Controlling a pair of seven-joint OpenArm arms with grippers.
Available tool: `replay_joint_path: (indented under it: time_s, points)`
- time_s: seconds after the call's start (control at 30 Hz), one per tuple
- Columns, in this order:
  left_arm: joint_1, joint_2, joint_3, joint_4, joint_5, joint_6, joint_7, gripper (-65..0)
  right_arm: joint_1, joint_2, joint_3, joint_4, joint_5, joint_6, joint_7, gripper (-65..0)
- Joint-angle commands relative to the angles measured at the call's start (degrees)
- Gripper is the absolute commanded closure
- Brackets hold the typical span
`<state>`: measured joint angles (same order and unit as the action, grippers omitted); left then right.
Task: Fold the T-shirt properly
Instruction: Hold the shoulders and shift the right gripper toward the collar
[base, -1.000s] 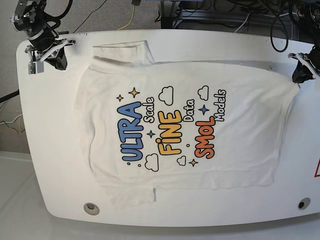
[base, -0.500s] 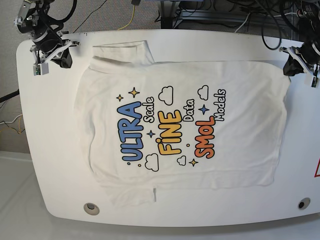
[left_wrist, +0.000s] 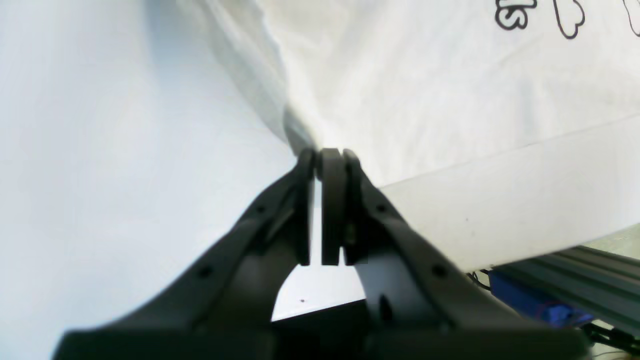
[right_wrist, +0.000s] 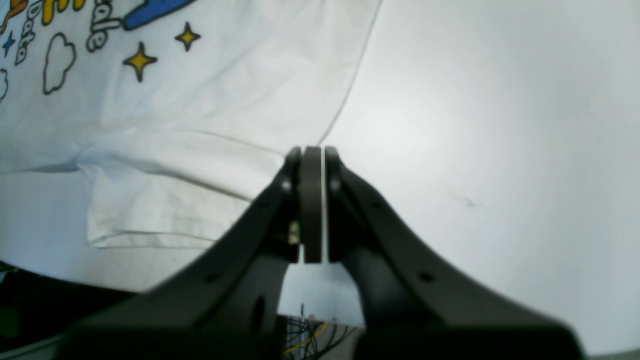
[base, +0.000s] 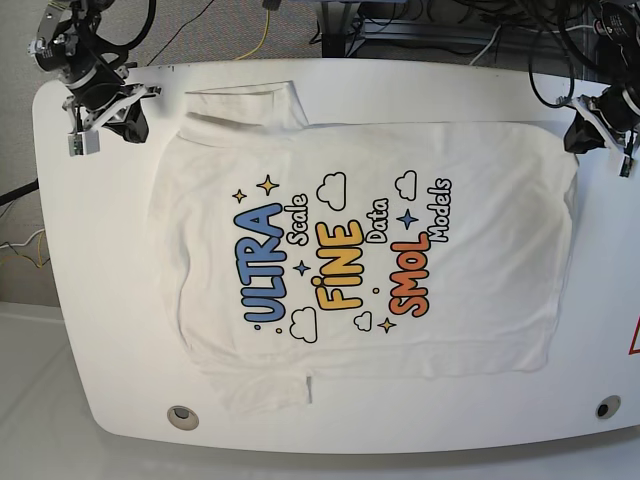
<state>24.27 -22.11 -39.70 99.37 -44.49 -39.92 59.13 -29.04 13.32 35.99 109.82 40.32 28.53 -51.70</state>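
The white T-shirt (base: 340, 250) lies spread flat on the table, print up, collar end toward the base view's left. My left gripper (base: 580, 140) is at the shirt's far right corner. In the left wrist view the shirt (left_wrist: 450, 75) rises to a point at the left gripper (left_wrist: 325, 152), whose jaws are pinched on that corner. My right gripper (base: 130, 120) is shut just off the shirt's far left shoulder. In the right wrist view the shirt (right_wrist: 200, 100) lies flat and its edge runs up to the right gripper (right_wrist: 312, 150). Nothing shows between those jaws.
The white table (base: 60, 250) has a round hole at the near left (base: 182, 417) and another at the near right (base: 607, 407). Cables hang behind the far edge. A metal rail (left_wrist: 575, 285) runs below the table edge beside my left gripper.
My left gripper has moved toward the far edge and slightly inward. The shirt's right edge, stretched out to it a second ago, still reaches it. My right gripper shifted only slightly.
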Motion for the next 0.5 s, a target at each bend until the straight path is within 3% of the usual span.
replay_joint_path:
  time_s: [0.0,0.17,0.37,0.47]
  points:
    - [-0.05,-0.97,-0.52,0.8,-0.83,-0.08,-0.98,-0.9,-0.02,0.88,0.45,0.82,0.52,-0.01,0.76,-0.5]
    - [-0.05,-0.97,-0.43,0.8,-0.83,-0.08,-0.98,-0.9,0.69,-0.62,0.45,0.73,0.52,-0.01,0.76,-3.3]
    - [-0.14,-0.97,-0.34,0.8,-0.83,-0.08,-0.98,-0.9,0.77,-2.9,0.45,0.64,0.52,-0.01,0.67,-22.9]
    - [-0.14,-0.97,-0.34,0.89,-0.83,-0.08,-0.98,-0.9,0.77,-4.13,0.45,0.64,0.52,-0.01,0.58,-29.4]
